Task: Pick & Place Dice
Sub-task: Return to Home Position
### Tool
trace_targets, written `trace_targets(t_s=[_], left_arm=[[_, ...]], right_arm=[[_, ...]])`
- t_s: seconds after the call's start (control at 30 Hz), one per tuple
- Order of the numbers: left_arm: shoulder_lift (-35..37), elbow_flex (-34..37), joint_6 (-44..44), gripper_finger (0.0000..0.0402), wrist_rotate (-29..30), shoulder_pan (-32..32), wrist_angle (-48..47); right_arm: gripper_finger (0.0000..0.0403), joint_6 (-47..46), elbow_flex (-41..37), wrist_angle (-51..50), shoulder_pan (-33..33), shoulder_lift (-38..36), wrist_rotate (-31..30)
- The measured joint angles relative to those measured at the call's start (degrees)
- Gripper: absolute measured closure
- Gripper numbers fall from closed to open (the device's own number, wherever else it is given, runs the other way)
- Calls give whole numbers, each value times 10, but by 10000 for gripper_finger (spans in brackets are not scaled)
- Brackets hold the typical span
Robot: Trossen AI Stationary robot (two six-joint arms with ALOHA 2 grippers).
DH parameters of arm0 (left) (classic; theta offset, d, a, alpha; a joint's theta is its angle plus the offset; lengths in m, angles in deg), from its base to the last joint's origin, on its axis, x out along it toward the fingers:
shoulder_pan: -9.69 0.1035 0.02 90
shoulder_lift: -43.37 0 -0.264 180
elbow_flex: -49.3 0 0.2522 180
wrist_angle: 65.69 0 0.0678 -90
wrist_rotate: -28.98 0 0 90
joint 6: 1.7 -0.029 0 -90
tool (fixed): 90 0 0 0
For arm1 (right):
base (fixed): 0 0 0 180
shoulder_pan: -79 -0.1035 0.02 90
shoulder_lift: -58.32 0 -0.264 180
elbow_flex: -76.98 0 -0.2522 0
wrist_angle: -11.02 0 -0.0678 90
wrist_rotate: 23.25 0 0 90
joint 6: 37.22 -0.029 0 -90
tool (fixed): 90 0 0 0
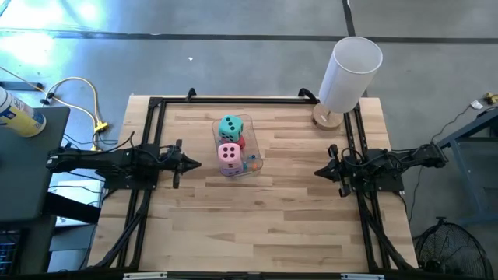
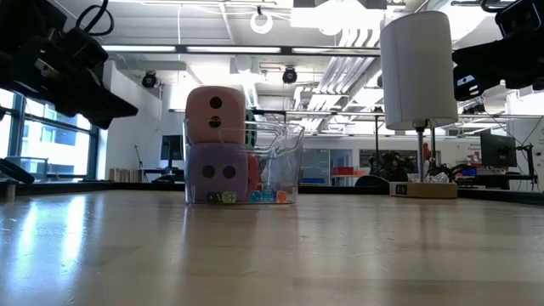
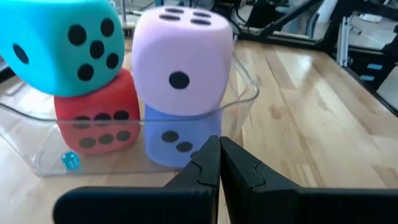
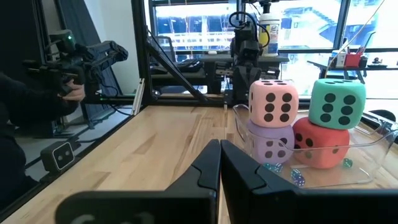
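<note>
The four dice sit stacked in a clear plastic box [image 1: 254, 148] at the table's middle. The pink die [image 1: 229, 154] rests on the purple one [image 3: 171, 142], and the teal die [image 1: 230, 127] rests on the red one [image 3: 96, 118]. My left gripper [image 1: 197, 163] is shut and empty, level at the table's left side, just short of the box. At the table's right side my right gripper [image 1: 317, 171] is also shut and holds nothing, pointing at the box from a distance.
A white cylinder lamp [image 1: 349, 74] on a round wooden base stands at the table's far right corner. Tiny coloured dice [image 2: 255, 196] lie on the box floor. Bare wood lies in front of the box toward the near edge.
</note>
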Motion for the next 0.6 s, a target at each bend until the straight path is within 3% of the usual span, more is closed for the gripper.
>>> trace_targets(t_s=[0.3, 0.6], left_arm=[[26, 2, -10, 401, -18, 0, -2], [24, 25, 9, 401, -89, 0, 54]], right_arm=[[401, 0, 0, 1, 0, 0, 0], [401, 0, 0, 2, 0, 0, 0]])
